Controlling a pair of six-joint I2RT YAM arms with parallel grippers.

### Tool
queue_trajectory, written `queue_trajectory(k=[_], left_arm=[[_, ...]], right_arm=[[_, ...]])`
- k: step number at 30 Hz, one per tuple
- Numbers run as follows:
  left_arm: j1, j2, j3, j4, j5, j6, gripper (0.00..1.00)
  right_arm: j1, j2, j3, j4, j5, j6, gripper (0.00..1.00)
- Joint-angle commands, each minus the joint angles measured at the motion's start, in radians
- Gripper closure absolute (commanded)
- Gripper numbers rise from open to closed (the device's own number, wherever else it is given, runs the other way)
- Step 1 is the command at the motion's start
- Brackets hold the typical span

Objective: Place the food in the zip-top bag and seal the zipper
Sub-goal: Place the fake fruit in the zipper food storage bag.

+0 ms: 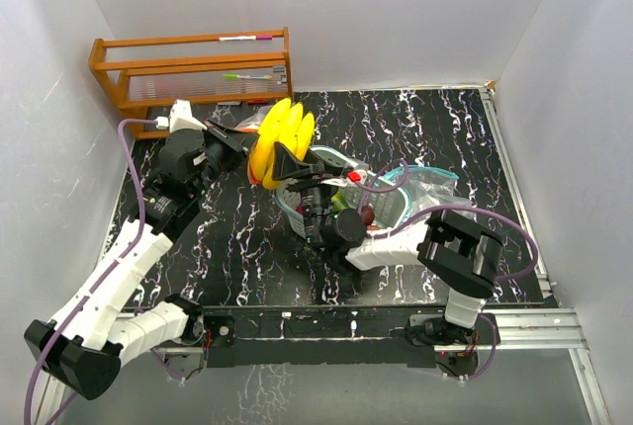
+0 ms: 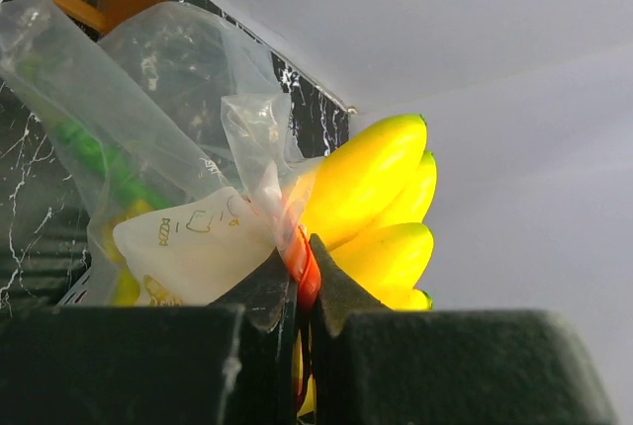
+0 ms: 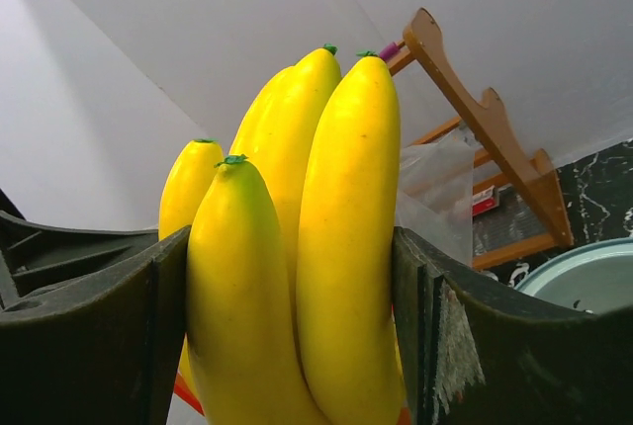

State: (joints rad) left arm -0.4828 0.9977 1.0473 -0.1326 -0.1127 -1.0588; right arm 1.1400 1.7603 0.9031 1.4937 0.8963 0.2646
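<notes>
Two arms share one build: white plastic link shells between chunky black joint housings. The left arm point(image 1: 114, 282) has a lilac cable point(image 1: 134, 183) running along it; the right arm point(image 1: 396, 244) has a second lilac cable point(image 1: 495, 215). Both black bases sit on a silver aluminium rail point(image 1: 539, 324). Farthest from the rail, the left gripper point(image 2: 304, 282) and right gripper point(image 3: 292, 277) have matte black, wedge-shaped fingers; one right finger bears a frayed grey strip point(image 3: 453, 341).

Left fingers point(image 2: 252, 311) pinched, right fingers point(image 3: 89, 326) clamped
</notes>
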Motion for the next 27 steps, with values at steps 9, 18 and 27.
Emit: queue_trajectory(k=[9, 18, 27], left_arm=[[-0.072, -0.094, 0.042, 0.112, 0.309, -0.061, 1.0], [-0.072, -0.123, 0.019, 0.087, 0.308, -0.052, 1.0], [-0.072, -0.132, -0.023, 0.113, 0.332, -0.079, 1.0]], right_arm=[[0.025, 0.101, 0.173, 0.324, 0.027, -0.619, 0.91], [-0.003, 0.057, 0.218, 0.327, -0.074, -0.553, 0.91], [-0.018, -0.008, 0.197, 0.326, -0.154, -0.513, 0.91]])
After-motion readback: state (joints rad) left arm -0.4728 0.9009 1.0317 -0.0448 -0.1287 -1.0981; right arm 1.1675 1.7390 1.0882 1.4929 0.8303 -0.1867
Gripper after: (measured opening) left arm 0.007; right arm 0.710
